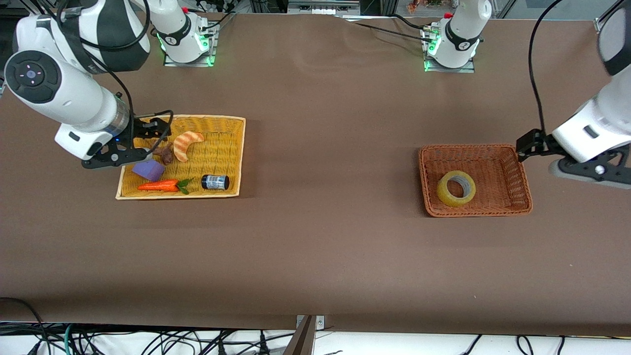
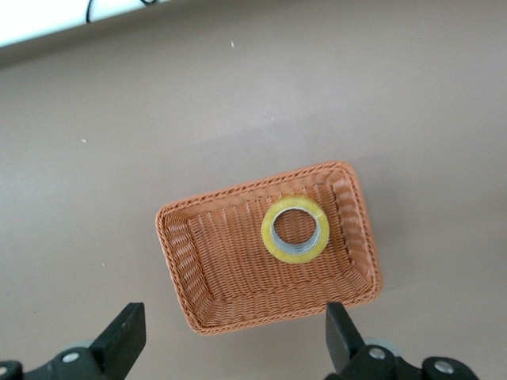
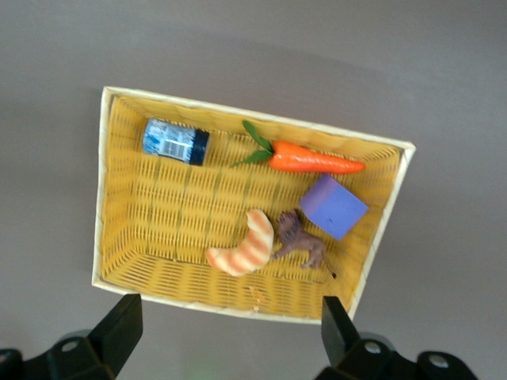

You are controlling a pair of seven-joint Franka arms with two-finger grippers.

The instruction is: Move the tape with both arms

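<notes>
Inside brown basket (image 1: 523,182), tape (image 1: 456,188); both grippers spread, aloft

High front overview; wrist cameras straight down over separate baskets.

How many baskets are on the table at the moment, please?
2. The yellow basket sits toward the right arm's end, holding the toys and jar. The brown basket sits toward the left arm's end, holding the tape. None appears hidden.
</notes>
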